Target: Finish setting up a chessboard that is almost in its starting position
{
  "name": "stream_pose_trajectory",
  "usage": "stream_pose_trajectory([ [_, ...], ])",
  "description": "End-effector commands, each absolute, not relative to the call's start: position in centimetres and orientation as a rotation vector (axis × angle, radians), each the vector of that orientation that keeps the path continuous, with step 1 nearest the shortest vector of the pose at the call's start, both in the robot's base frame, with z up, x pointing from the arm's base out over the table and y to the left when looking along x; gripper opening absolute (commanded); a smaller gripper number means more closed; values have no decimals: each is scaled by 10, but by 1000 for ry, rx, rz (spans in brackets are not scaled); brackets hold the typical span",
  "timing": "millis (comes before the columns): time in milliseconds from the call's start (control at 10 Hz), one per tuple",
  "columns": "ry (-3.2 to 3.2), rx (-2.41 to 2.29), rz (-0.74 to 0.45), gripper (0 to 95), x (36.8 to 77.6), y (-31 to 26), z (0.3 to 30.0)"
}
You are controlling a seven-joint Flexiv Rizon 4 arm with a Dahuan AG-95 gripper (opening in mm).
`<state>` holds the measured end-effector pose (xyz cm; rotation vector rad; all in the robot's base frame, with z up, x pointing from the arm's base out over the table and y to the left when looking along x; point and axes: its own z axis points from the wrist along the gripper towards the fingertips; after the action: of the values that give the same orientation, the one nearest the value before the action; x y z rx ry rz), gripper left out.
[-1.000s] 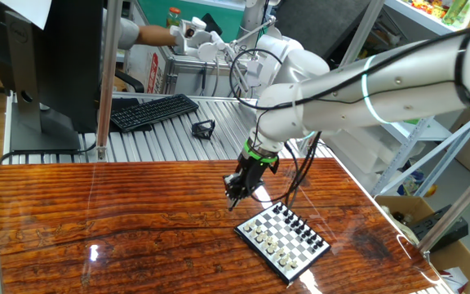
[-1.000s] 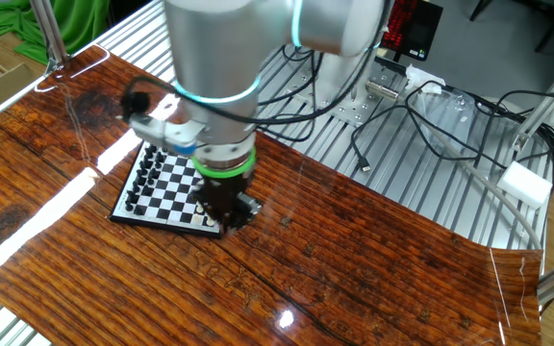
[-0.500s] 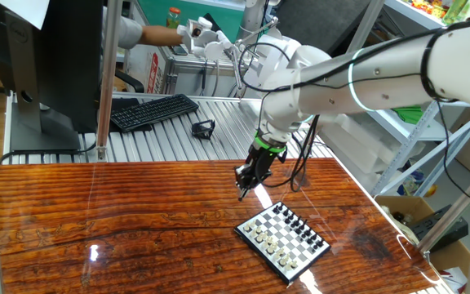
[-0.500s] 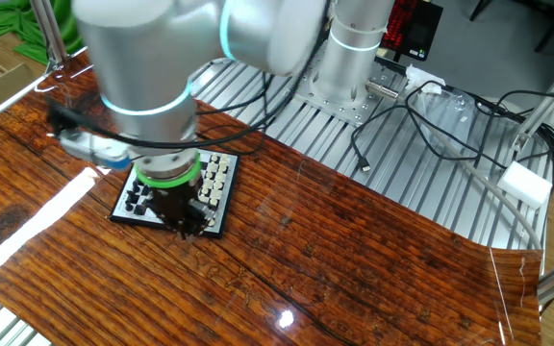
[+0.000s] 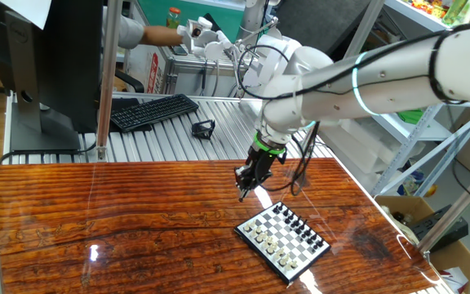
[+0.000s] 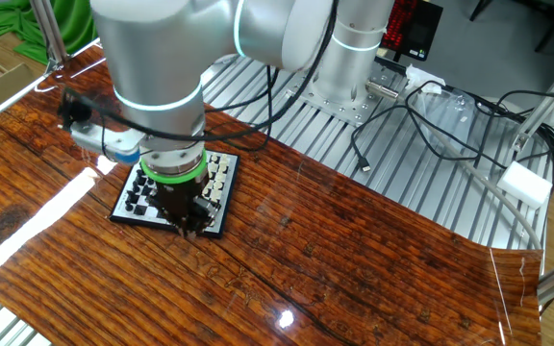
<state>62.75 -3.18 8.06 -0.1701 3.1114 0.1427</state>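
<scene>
Gripper [image 5: 242, 193] pointing straight down, dark fingers [image 6: 187, 227] drawn almost fully together, jaws narrow. Too small to tell whether a piece is pinched between the tips. Hanging over the glossy tabletop just past the far corner of the chessboard [image 5: 282, 240] in one fixed view; in the other fixed view, overlapping the board's near edge, contact with it not discernible.

Chessboard [image 6: 219, 191]: small, square, flat, black-and-white checkered with a dark rim, lying at an angle on the table [image 5: 121, 220]. Rows of tiny black and white pieces along opposite sides.

Table of reddish-brown wood, strongly striped grain, polished enough to throw bright reflections. Beyond it, ribbed silver metal decking [image 5: 170, 135], bearing a black keyboard [image 5: 153, 111] and a small black clip-like object [image 5: 203, 128].

Arm [image 5: 365, 73] smooth, rounded, glossy white-grey, with glowing turquoise rings at the joints and a green band above the gripper. Loose black cables looping beside the wrist.
</scene>
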Motion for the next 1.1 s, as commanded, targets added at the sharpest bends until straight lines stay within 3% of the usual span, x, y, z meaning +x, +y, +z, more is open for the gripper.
stream_pose_trajectory([
  [100,3117,-147,147,0,630,-32,78],
  [1100,3132,-24,166,0,630,-32,78],
])
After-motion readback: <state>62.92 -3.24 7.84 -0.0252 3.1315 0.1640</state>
